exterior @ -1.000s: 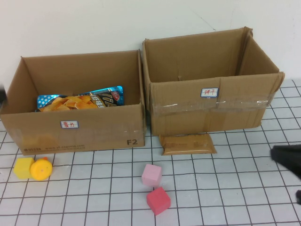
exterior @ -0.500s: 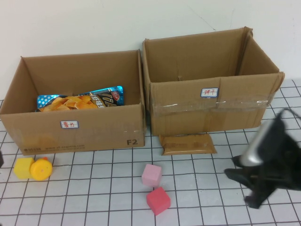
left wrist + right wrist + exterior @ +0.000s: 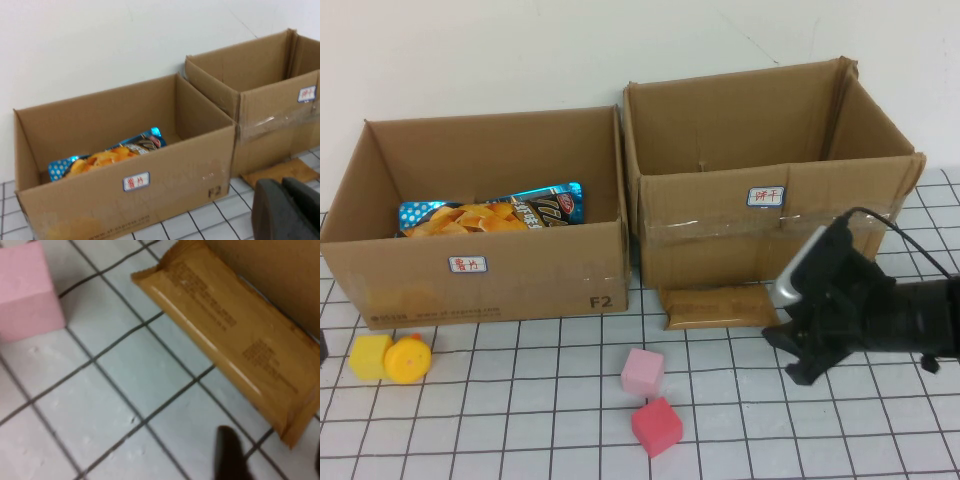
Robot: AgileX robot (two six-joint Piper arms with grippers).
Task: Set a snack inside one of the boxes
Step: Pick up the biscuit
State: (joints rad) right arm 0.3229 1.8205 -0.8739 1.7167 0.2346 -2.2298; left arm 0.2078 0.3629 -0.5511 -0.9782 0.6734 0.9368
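Step in hand: reaching for the brown snack packet [image 3: 718,306], judged from the right gripper [image 3: 798,357] sitting just beside its right end, lower right of the high view.
Snack position: flat on the gridded table [image 3: 520,420], centre of the high view, tucked against the front wall of the right box [image 3: 770,235]; in the right wrist view it runs diagonally from upper centre to the right edge [image 3: 235,335].
Right gripper state: holds nothing; one dark fingertip [image 3: 227,452] shows at the bottom of the wrist view, and how wide the fingers stand I cannot tell.
Left gripper: only a dark edge at the far left of the high view [image 3: 323,345]; its wrist view shows a dark part of it at lower right [image 3: 287,210], opening not readable, nothing held.
Approach advice: come down over the packet's free long edge, away from the cardboard, so the fingers straddle its narrow width without catching the box wall.
Grip advice: the wrapper looks thin and slippery, so pinch near the middle to keep it level.
Hazard: the pink cube [image 3: 642,371] and red cube [image 3: 656,426] lie lower centre, apart from the packet, so they likely stay clear.
Destination: the right box looks empty; the left box [image 3: 485,270] already has a chips bag [image 3: 495,212].
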